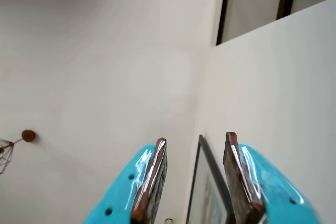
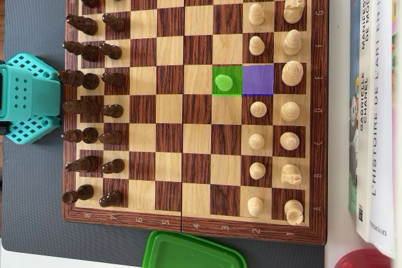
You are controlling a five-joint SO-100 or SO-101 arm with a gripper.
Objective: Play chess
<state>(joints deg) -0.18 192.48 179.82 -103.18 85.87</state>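
The chessboard [image 2: 188, 101] fills the overhead frame; we see a pale pawn [image 2: 223, 82] on its green square. In the wrist view, the fingers [image 1: 157, 177] stand apart, empty.

a dark grey mat [image 2: 31, 205] covers most of the surface in the overhead view, with a strip of white table [image 2: 342, 243] showing along the right and bottom edges. directly on the mat lies the wooden chessboard [image 2: 188, 233], filling most of the frame. the teal arm base [image 2: 25, 98] sits on the mat at the board's left edge. a green lid [image 2: 188, 252] lies just below the board, books [image 2: 374, 92] lie to its right, and a red round object [image 2: 364, 260] is at the bottom right corner
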